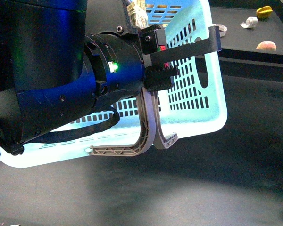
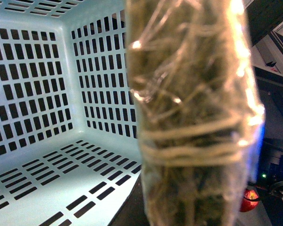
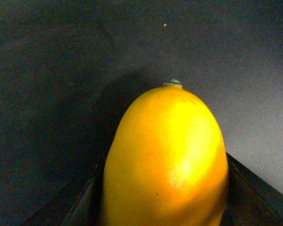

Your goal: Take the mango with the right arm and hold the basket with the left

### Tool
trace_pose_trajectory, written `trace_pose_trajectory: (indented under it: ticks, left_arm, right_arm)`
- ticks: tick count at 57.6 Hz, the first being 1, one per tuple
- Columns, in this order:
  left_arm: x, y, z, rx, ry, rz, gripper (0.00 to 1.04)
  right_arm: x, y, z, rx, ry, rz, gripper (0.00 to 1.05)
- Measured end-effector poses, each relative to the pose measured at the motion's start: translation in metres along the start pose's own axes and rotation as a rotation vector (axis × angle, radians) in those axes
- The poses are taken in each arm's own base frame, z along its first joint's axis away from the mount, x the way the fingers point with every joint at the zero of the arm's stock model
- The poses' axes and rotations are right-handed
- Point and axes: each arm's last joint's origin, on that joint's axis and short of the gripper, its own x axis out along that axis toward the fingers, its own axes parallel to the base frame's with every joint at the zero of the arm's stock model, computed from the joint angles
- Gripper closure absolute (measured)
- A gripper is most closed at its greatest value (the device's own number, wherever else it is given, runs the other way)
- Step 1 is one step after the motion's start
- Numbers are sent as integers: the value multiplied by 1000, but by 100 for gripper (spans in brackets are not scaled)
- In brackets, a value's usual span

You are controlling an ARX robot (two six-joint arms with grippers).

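Mango (image 3: 165, 160) base past frame edge

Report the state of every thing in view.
basket, tilted, visible interior bare.
plastic-wrapped bundle, right against left wrist camera.
left pincer, before basket wall, open or shut unclear.
green light, lit.
mango, whole, flanked by dark fingers.
right pincer, apparently shut on mango.
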Motion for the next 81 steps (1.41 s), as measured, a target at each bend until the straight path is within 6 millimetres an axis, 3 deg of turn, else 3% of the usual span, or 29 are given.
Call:
trace_pose_trajectory:
  ticks: [12,19,29,40,50,68,81]
  left_arm:
    - [0,0,0,0,0,0,100]
    - [0,0,0,0,1,-1,100]
    - [0,0,0,0,0,0,100]
    - [0,0,0,0,-1,2,100]
    - [0,0,0,0,-1,1,100]
    - [0,0,0,0,1,-1,100]
    - [0,0,0,0,-1,2,100]
  right_arm:
    - [-24,3,0,28,6,63,40]
    - [-47,7,11,29,-28,109,40]
    - [-110,21,47,27,-147,225,40]
    - [-151,34,52,-12,-167,343,40]
    - [-191,56,50,-78,-190,469,40]
    - [-283,116,36,-249,-278,725,40]
    - [-325,156,12,-342,-298,835,41]
